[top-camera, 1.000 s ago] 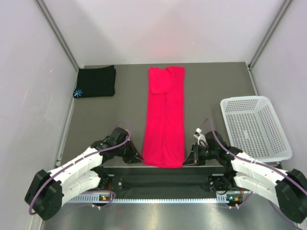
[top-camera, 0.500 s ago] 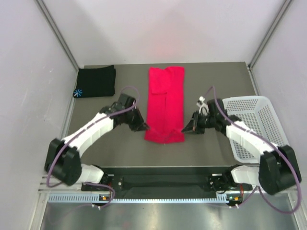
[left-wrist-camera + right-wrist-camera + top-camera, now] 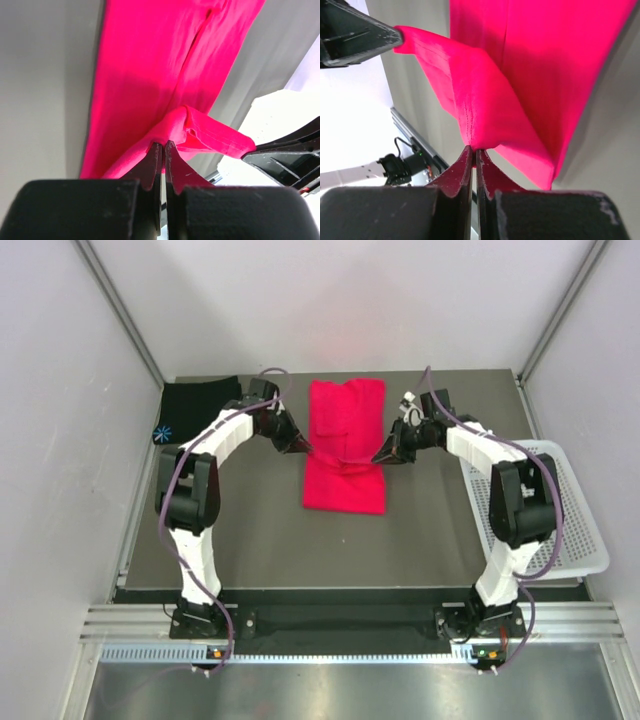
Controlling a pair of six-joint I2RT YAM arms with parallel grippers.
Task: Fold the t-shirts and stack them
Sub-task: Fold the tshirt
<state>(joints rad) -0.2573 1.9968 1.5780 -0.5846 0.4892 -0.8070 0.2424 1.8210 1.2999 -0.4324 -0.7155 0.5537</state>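
The red-pink t-shirt [image 3: 345, 445] lies as a long strip in the middle of the table, its near end lifted and doubled back over the rest. My left gripper [image 3: 303, 449] is shut on the left corner of that hem [image 3: 170, 132]. My right gripper [image 3: 378, 459] is shut on the right corner [image 3: 480, 135]. Both hold the hem above the shirt's middle. The black t-shirt [image 3: 200, 410] with the light-blue starburst lies folded at the far left corner, apart from both grippers.
A white perforated basket [image 3: 530, 502] stands at the right edge of the table, close behind my right arm. Grey walls enclose the table on the left, right and back. The dark table surface [image 3: 330, 550] shows near the arm bases.
Both grippers have carried the shirt's near hem from the front edge away toward the back, folding the strip over itself. The arms are now stretched far out.
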